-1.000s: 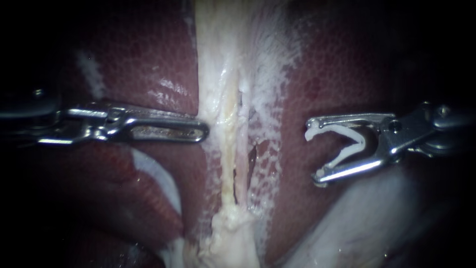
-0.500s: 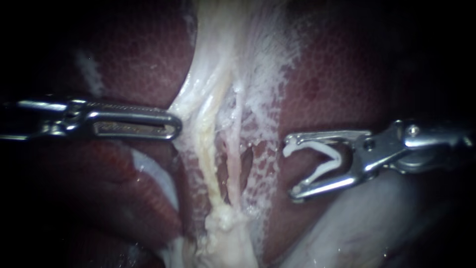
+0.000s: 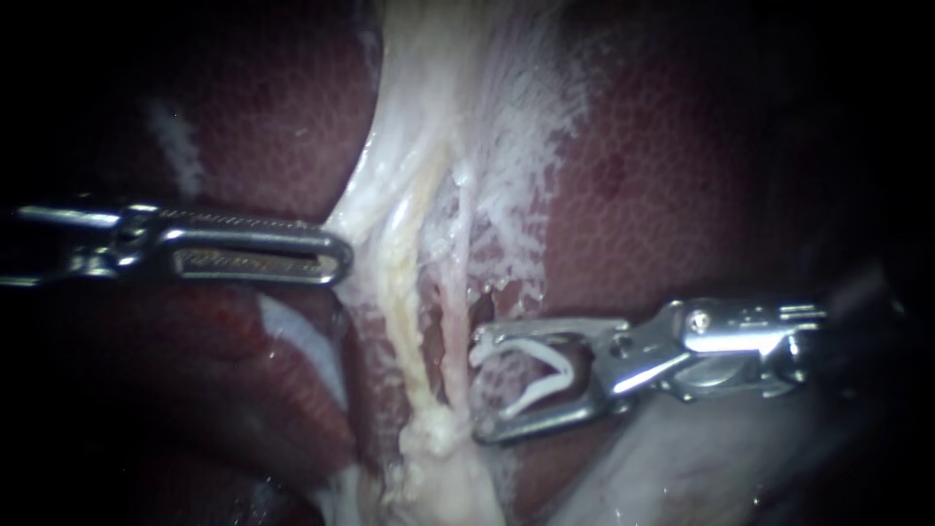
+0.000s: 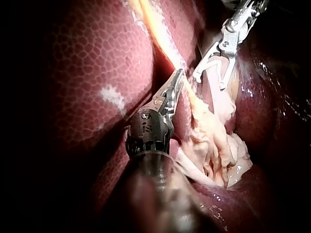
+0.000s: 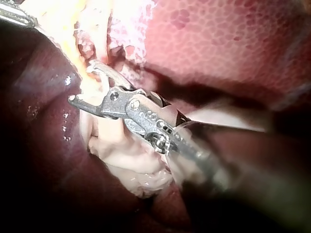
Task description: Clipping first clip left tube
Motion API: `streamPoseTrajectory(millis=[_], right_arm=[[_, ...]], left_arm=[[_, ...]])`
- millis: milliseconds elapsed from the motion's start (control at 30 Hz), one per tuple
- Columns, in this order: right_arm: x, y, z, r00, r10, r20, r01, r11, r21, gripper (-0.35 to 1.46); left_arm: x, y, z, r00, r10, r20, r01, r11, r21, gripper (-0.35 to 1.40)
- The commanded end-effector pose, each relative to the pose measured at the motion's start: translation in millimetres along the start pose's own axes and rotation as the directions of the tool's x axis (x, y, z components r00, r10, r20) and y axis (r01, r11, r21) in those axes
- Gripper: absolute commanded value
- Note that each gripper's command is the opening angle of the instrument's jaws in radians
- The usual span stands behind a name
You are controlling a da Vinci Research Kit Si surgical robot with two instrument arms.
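Two strands run down the white tissue band: a yellowish left tube (image 3: pixel 401 321) and a thinner pink right tube (image 3: pixel 452 317). My left instrument (image 3: pixel 343 259) comes in level, its jaws shut on the band's white edge (image 3: pixel 365 219), which it holds stretched to the left. My right instrument (image 3: pixel 477 385) has its jaws wide apart, holding an open white clip (image 3: pixel 541 375). Their tips are just right of the pink tube, with no tube between them. In the left wrist view the left instrument (image 4: pixel 176 80) lies beside the yellow strand, with the right instrument (image 4: pixel 210 80) ahead of it. The right wrist view shows the right instrument (image 5: pixel 82 82) and its clip (image 5: pixel 109 73).
Dark red liver (image 3: pixel 662 166) lies on both sides of the band. A pale lump of tissue (image 3: pixel 438 438) sits where the strands end. Smooth pale tissue (image 3: pixel 701 448) lies under the right instrument's shaft. Another pale fold (image 3: pixel 302 341) lies below the left instrument.
The right instrument has carried its clip left and down, up to the pink tube. The left instrument pulled the white band leftward, spreading the strands, then held still.
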Motion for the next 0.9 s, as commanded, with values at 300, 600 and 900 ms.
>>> streamPoseTrajectory(millis=[300, 600, 900], right_arm=[[-1.1, 0.9, 2.4, 1.000, -0.004, 0.003, 0.004, 1.000, -0.008, 0.58], [-2.1, 2.1, 3.7, 1.000, -0.009, 0.005, 0.009, 1.000, -0.012, 0.58], [-2.6, 2.2, 5.8, 1.000, 0.001, 0.013, -0.001, 1.000, 0.012, 0.59]], left_arm=[[0.0, -0.5, -0.1, 1.0000, 0.000, 0.000, 0.000, 1.000, -0.002, -0.35], [-0.1, -0.7, -0.1, 1.0000, 0.000, 0.000, 0.000, 1.000, -0.002, -0.35], [-0.1, -0.7, -0.1, 1.0000, 0.000, 0.000, 0.000, 1.000, -0.002, -0.35]])
